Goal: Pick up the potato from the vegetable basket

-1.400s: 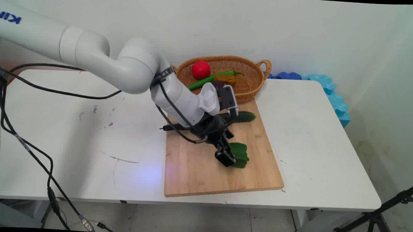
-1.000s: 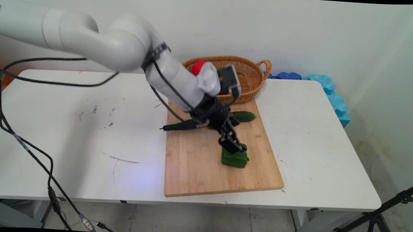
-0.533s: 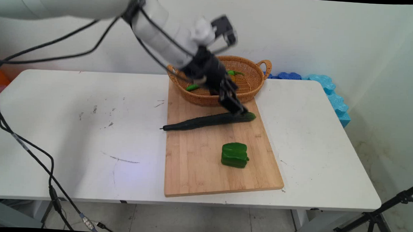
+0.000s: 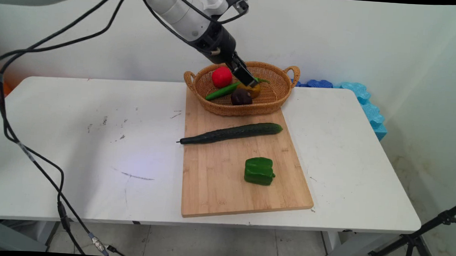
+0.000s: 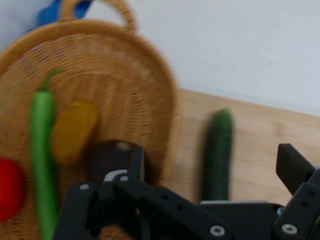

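Holding tomato (image 4: 221, 77), chili (image 4: 224, 91) (green), wicker basket (image 4: 277, 96), end effector (image 4: 246, 78) above

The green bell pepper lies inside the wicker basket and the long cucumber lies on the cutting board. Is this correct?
Not quite. The main view shows the green bell pepper on the cutting board, nearer the camera than the cucumber, not in the wicker basket. The cucumber does lie on the board.

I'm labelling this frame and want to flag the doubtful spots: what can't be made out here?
- Main view: the gripper covers part of the yellow vegetable in the basket, so its kind is unclear.
- Hand view: the gripper's linkage hides part of the dark vegetable. The cucumber is blurred, with one end behind the linkage.
- Hand view: the green pepper lies outside the picture.
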`<state>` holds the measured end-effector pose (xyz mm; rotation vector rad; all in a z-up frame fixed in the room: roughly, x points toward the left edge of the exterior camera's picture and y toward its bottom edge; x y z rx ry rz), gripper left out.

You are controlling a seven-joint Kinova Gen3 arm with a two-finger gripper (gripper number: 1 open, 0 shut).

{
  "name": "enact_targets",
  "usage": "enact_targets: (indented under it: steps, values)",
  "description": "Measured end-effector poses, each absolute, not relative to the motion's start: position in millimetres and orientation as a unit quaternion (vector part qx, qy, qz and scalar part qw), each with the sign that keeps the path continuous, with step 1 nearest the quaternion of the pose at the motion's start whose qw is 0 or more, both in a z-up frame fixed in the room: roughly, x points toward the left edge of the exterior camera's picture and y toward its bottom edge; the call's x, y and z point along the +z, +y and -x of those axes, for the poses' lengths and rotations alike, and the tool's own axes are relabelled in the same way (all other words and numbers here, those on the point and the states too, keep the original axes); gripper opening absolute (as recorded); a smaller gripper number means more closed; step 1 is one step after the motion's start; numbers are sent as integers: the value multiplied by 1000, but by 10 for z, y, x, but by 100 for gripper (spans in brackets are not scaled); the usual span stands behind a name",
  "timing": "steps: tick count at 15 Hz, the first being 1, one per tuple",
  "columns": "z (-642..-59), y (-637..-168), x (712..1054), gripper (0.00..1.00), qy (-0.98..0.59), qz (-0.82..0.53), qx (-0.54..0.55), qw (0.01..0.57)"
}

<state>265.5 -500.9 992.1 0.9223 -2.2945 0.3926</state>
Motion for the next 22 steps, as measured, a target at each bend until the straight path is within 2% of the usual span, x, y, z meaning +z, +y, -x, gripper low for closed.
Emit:
enact_targets:
  steps: [12, 22]
  values:
    - [-2705, -6189, 9198, 100, -853, -420, 176, 254]
    - [-2511, -6679, 8690, 100, -875, -396, 158, 230]
